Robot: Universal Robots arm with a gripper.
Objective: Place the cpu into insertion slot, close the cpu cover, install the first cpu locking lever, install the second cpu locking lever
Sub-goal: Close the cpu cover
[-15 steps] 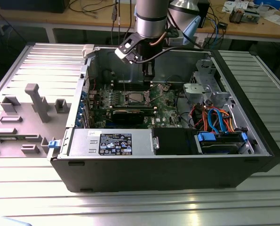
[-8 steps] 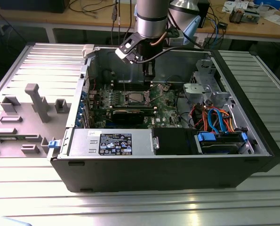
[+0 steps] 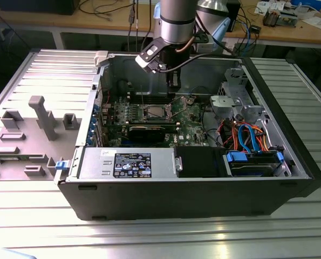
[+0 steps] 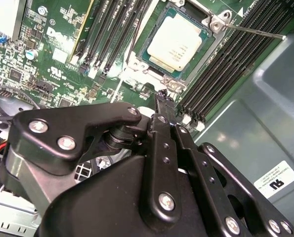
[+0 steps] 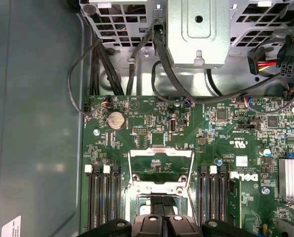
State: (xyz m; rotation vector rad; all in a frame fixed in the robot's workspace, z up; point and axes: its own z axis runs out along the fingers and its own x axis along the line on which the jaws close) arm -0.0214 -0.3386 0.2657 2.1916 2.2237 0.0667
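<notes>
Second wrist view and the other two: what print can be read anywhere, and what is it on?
Little text is clear enough to quote.
On the white sticker on the grey case wall: dark print, mostly too small to read.
On the motherboard in the first wrist view: white silkscreen marks and a DELL logo.
On the black label on the silver box in the exterior view: white print, too small to read.

One cpu (image 4: 179, 42), one gripper (image 4: 162, 98), one computer case (image 3: 176, 197).
</notes>
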